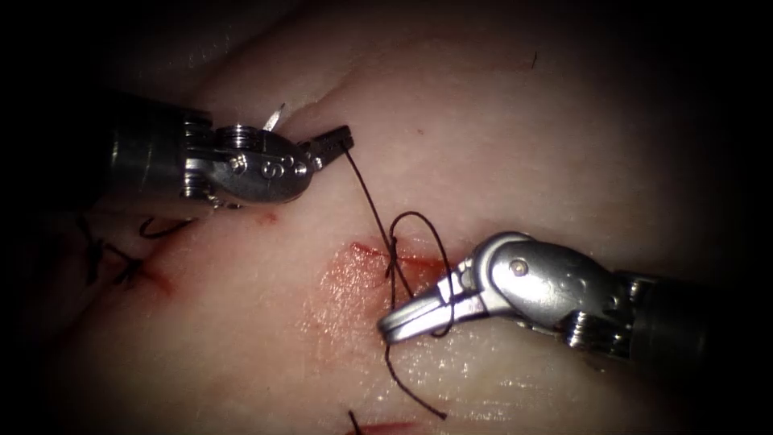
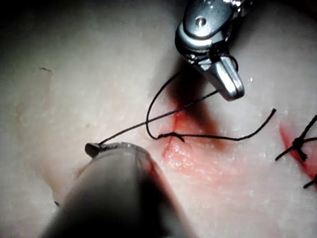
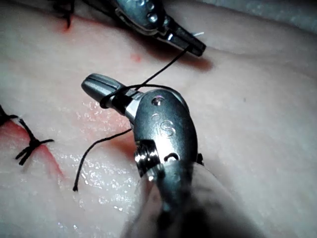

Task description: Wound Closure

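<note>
The left tool [image 1: 336, 143] sits up and to the left of the cut [image 1: 378, 258], its jaws closed on the thread [image 1: 369, 197]; from that grip the thread runs taut, down and to the right, past a knot [image 1: 393, 259] lying on the cut; the left wrist view shows the same grip, the thread leaving the left tool's tip [image 2: 94, 148] and running straight to the right tool's jaws.

The right tool [image 1: 398, 324] comes in from the right, its tip lying just below the knot; a loop of the thread [image 1: 431, 234] rises from the knot, curves over and wraps round its jaws; the right wrist view shows that wrap sitting round the jaws [image 3: 106, 96] near their base; the jaws lie close together, but I cannot tell whether they pinch anything.

A loose tail of thread [image 1: 411, 391] hangs from the cut and curls down across the tissue [image 1: 564, 145], ending free; red fluid [image 1: 346, 282] stains the tissue around the knot; a finished stitch [image 1: 121, 262] with cut ends sits further left along the cut.

The needle cannot be made out for sure; a small bright sliver [image 1: 274, 118] shows just behind the left tool.
</note>
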You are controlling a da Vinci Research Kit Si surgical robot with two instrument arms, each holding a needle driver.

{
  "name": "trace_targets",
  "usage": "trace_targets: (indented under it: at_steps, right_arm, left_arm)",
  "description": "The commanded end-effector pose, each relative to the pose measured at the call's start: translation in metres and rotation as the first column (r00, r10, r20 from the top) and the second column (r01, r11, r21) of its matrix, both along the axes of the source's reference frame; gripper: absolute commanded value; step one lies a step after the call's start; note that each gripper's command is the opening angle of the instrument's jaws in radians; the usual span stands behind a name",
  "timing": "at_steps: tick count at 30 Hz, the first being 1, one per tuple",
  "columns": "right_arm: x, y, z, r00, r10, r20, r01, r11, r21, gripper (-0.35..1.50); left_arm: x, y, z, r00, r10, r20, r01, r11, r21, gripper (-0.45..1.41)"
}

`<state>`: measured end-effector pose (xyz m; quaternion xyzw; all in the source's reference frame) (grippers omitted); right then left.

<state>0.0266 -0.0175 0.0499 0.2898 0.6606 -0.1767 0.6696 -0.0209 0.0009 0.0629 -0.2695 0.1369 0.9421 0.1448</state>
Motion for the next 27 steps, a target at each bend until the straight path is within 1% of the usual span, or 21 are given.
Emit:
trace_targets:
  at_steps: [1,3,4,5,6,8,9,10,12,15,18,19,20,21,22,23,27]
  right_arm:
    - [0.0013,-0.0002,0.0007,0.999,-0.033,0.009,0.033,0.998,-0.061,-0.16]
    - [0.0017,-0.0004,0.0010,0.998,-0.067,0.021,0.069,0.991,-0.119,-0.03]
    - [0.0020,-0.0006,0.0013,0.994,-0.102,0.040,0.107,0.981,-0.163,0.02]
    - [0.0022,-0.0008,0.0014,0.992,-0.117,0.050,0.124,0.975,-0.182,0.16]
    - [0.0023,-0.0010,0.0016,0.989,-0.133,0.069,0.145,0.967,-0.208,0.21]
    - [0.0027,-0.0012,0.0020,0.977,-0.164,0.137,0.197,0.940,-0.278,0.42]
    - [0.0028,-0.0011,0.0021,0.974,-0.165,0.153,0.205,0.931,-0.301,0.47]
    - [0.0030,-0.0009,0.0023,0.966,-0.174,0.191,0.232,0.910,-0.344,0.64]
    - [0.0032,-0.0006,0.0025,0.958,-0.186,0.217,0.258,0.890,-0.377,0.66]
    - [0.0035,-0.0003,0.0029,0.939,-0.213,0.270,0.314,0.852,-0.419,0.66]
    - [0.0037,-0.0002,0.0032,0.914,-0.242,0.326,0.376,0.808,-0.454,0.68]
    - [0.0037,-0.0001,0.0033,0.906,-0.249,0.342,0.393,0.795,-0.462,0.64]
    - [0.0039,-0.0002,0.0034,0.892,-0.264,0.368,0.425,0.771,-0.475,0.64]
    - [0.0040,-0.0002,0.0034,0.887,-0.271,0.374,0.435,0.762,-0.480,0.59]
    - [0.0042,-0.0004,0.0035,0.881,-0.277,0.383,0.447,0.752,-0.484,0.59]
    - [0.0044,-0.0008,0.0038,0.869,-0.292,0.401,0.473,0.730,-0.494,0.59]
    - [0.0047,-0.0018,0.0046,0.847,-0.312,0.430,0.513,0.692,-0.508,0.59]
  left_arm:
    - [-0.0005,0.0004,0.0000,1.000,0.002,0.001,-0.002,1.000,0.000,-0.45]
    - [-0.0006,0.0005,-0.0004,1.000,0.001,0.004,-0.001,1.000,-0.008,-0.45]
    - [-0.0006,0.0006,-0.0008,1.000,-0.001,0.006,0.001,1.000,-0.006,-0.45]
    - [-0.0006,0.0006,-0.0010,1.000,0.004,0.004,-0.004,1.000,-0.007,-0.45]
    - [-0.0005,0.0007,-0.0012,1.000,0.002,0.007,-0.002,1.000,-0.009,-0.45]
    - [-0.0002,0.0008,-0.0017,1.000,-0.006,0.010,0.006,1.000,-0.016,-0.45]
    - [-0.0001,0.0008,-0.0018,1.000,-0.006,0.012,0.006,1.000,-0.017,-0.45]
    - [0.0000,0.0008,-0.0018,1.000,-0.006,0.010,0.007,1.000,-0.017,-0.45]
    - [0.0000,0.0008,-0.0018,1.000,-0.006,0.010,0.006,1.000,-0.018,-0.45]
    - [0.0001,0.0006,-0.0018,1.000,-0.006,0.010,0.006,1.000,-0.019,-0.45]
    - [0.0002,0.0004,-0.0018,1.000,-0.005,0.010,0.005,1.000,-0.020,-0.45]
    - [0.0003,0.0004,-0.0019,1.000,-0.005,0.010,0.005,1.000,-0.020,-0.45]
    - [0.0003,0.0002,-0.0020,1.000,-0.004,0.010,0.005,1.000,-0.020,-0.45]
    - [0.0004,0.0001,-0.0020,1.000,-0.004,0.010,0.005,1.000,-0.020,-0.45]
    - [0.0004,0.0000,-0.0021,1.000,-0.005,0.009,0.005,1.000,-0.020,-0.45]
    - [0.0004,-0.0001,-0.0021,1.000,-0.005,0.009,0.005,1.000,-0.020,-0.45]
    - [0.0004,-0.0003,-0.0023,1.000,-0.005,0.009,0.005,1.000,-0.020,-0.45]
